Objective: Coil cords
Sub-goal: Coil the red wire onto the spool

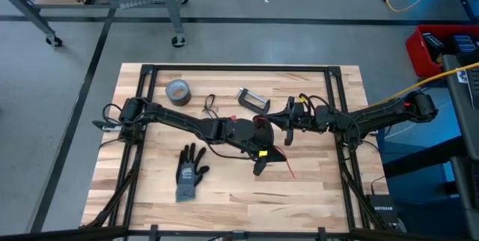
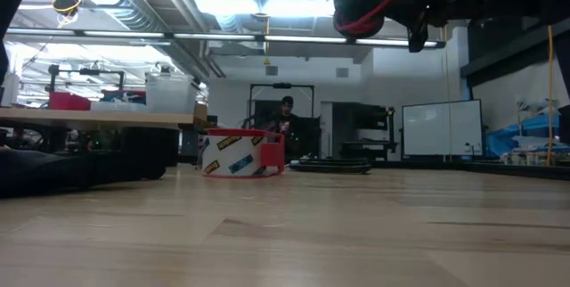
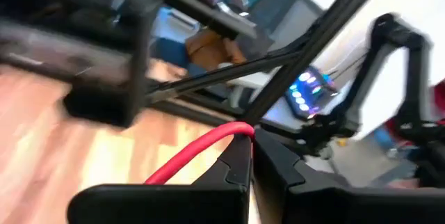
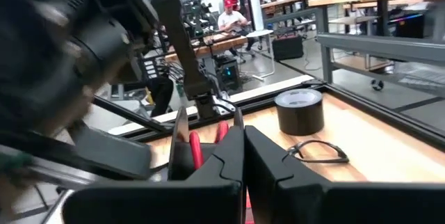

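The red cord (image 1: 287, 168) is up between my two grippers over the table's middle. Its loops show red at the top of the low view (image 2: 363, 21), and a straight tail slants toward the near right. My left gripper (image 1: 269, 153) points toward the table's right edge and is shut on the cord (image 3: 188, 160). Just beyond it, my right gripper (image 1: 288, 125) points left, shut, with red strands (image 4: 195, 149) beside its fingertips. The black cord (image 1: 208, 105) lies looped on the table farther back, and also shows in the right wrist view (image 4: 316, 151). My left gripper pinches the red cord at a bend (image 3: 245, 131) between its two fingertips. The fingers come nearly level from the table's left. From the fingers the cord runs back alongside the gripper, clear of the table. My right gripper is shut on the red cord's strands (image 4: 221, 133), coming level from the right. Its own fingers hide the place of contact.
A grey duct-tape roll (image 1: 177, 91) stands at the back left, and a metal clamp (image 1: 253, 99) lies behind the grippers. A dark glove (image 1: 191, 174) lies at the near left. A red-edged tape ring (image 2: 240, 155) shows in the low view. People sit in the room behind.
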Tool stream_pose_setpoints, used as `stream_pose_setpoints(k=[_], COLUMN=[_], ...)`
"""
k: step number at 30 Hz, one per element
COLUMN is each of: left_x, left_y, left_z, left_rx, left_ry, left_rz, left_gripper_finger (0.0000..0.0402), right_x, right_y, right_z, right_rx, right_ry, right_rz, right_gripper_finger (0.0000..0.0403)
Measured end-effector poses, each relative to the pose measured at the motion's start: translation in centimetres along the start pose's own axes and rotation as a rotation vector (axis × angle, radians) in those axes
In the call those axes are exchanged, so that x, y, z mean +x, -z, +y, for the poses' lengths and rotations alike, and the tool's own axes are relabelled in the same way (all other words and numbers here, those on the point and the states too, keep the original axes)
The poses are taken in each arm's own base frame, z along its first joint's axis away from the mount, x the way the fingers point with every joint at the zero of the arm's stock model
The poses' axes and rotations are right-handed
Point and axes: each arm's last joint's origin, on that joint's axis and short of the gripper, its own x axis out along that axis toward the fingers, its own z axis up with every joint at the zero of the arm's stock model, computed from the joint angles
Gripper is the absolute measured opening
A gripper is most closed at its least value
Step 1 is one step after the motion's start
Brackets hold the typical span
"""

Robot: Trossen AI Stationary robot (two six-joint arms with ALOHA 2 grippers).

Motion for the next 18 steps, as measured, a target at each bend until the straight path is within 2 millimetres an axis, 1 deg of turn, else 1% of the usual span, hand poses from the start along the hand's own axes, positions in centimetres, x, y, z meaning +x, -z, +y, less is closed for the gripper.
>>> stream_pose_setpoints(k=[7,11,13,16,18], left_x=[0.0,0.2,0.6,1.4,1.5], left_y=[0.2,0.2,0.6,1.6,1.7], left_z=[0.2,-0.1,0.2,0.8,0.8], left_rx=[0.029,0.080,0.095,0.083,0.072], left_ry=[-0.031,-0.012,-0.012,-0.019,-0.013], left_rz=[0.016,-0.017,-0.016,0.004,-0.009], left_gripper_finger=[0.0000,0.0000,0.0000,0.0000,0.0000], right_x=[0.0,0.0,0.0,0.0,0.0], right_y=[-0.1,-0.4,-0.5,-0.6,-0.6], right_z=[0.1,0.1,0.2,0.2,0.1], right_rx=[0.005,0.010,0.013,0.015,0.013], right_ry=[-0.021,-0.026,-0.024,-0.023,-0.014], right_rz=[-0.011,-0.035,-0.052,-0.065,-0.060], right_gripper_finger=[0.0005,0.0005,0.0005,0.0005,0.0005])
